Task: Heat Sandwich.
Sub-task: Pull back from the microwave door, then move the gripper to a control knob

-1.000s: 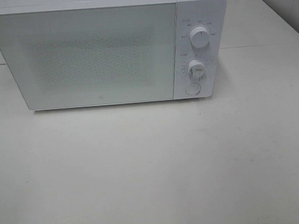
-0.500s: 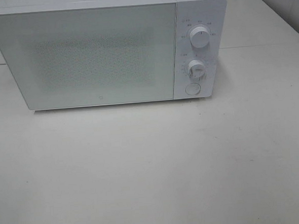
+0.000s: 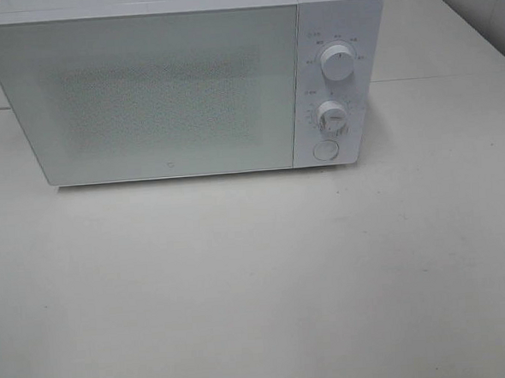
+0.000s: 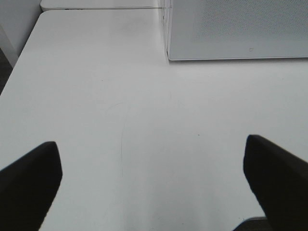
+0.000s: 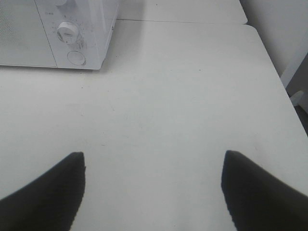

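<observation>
**High view.** A white microwave [image 3: 169,83] stands at the back of a pale table [image 3: 258,283] with its door [image 3: 144,93] shut. On the panel to the right of the door we see an upper knob [image 3: 337,62], a lower knob [image 3: 332,116] and a round button [image 3: 325,150] beneath them. Neither arm enters this view.

**Left wrist view.** The left gripper [image 4: 151,147] hangs over bare table. Its jaws are spread wide with nothing between them, and a corner of the microwave lies well ahead of it.

**Right wrist view.** The right gripper [image 5: 154,158] is likewise spread wide and empty. It faces the panel end of the microwave and is well apart from it.

**Sandwich.** The sandwich shows in no view. The speckled door hides the cavity, so we cannot tell whether it sits inside or lies off camera.

**Change.** Set against the high views of the preceding second, nothing has moved. The door and knobs match, and no arm has come in. We judge this to be a rest point with no step in hand. Whether it falls before loading or during heating, we cannot tell. If the sandwich is not yet loaded, the next move would probably call for the button to free the door.
</observation>
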Action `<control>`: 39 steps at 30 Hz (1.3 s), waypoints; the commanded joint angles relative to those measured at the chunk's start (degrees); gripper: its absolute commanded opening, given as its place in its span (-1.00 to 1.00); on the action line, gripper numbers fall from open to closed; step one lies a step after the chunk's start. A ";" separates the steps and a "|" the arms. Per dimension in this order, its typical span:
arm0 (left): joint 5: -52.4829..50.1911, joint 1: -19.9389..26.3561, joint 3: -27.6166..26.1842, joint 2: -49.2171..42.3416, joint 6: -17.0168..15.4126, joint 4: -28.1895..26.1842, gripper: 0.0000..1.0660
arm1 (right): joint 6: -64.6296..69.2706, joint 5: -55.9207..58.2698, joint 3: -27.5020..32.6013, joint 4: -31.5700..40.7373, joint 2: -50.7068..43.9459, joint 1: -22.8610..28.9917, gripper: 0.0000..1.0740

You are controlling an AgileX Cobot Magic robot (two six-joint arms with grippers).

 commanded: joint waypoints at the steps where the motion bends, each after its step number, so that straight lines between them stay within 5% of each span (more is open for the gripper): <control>1: -0.80 -0.23 0.00 -1.20 -0.29 -0.23 0.84 | 0.06 -0.69 0.11 0.17 -1.32 -0.40 0.40; 39: -0.80 -0.23 0.00 -1.20 -0.29 -0.23 0.84 | 0.46 -3.72 -2.58 0.17 3.90 -0.40 0.40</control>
